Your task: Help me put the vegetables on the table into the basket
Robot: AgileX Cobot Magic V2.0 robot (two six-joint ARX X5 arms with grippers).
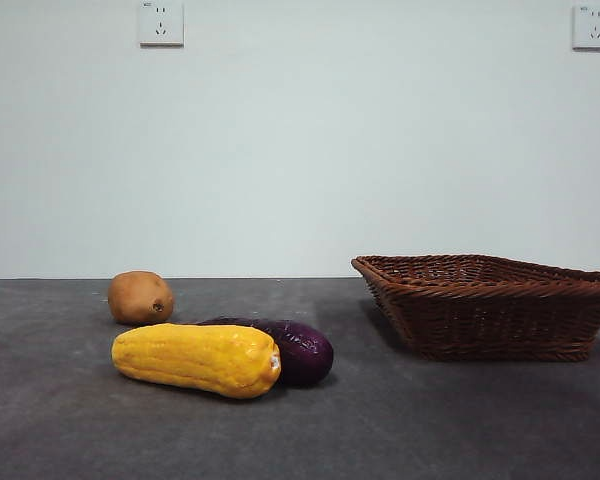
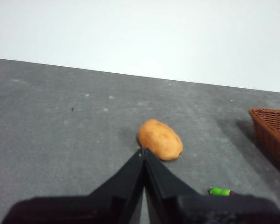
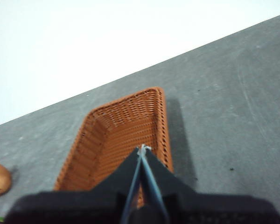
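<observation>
Your left gripper (image 2: 143,150) has its jaws pressed together on nothing, with the potato (image 2: 160,139) on the table (image 2: 60,116) just past its tips. Your right gripper (image 3: 142,148) is pinched closed too, held up short of the basket (image 3: 116,135). The corn (image 1: 197,359) lies touching the eggplant (image 1: 298,348), both well apart from the basket

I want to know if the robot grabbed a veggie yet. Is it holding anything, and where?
Nothing is held. The left gripper and right gripper are both shut and empty. The corn, eggplant and potato lie on the table.
</observation>
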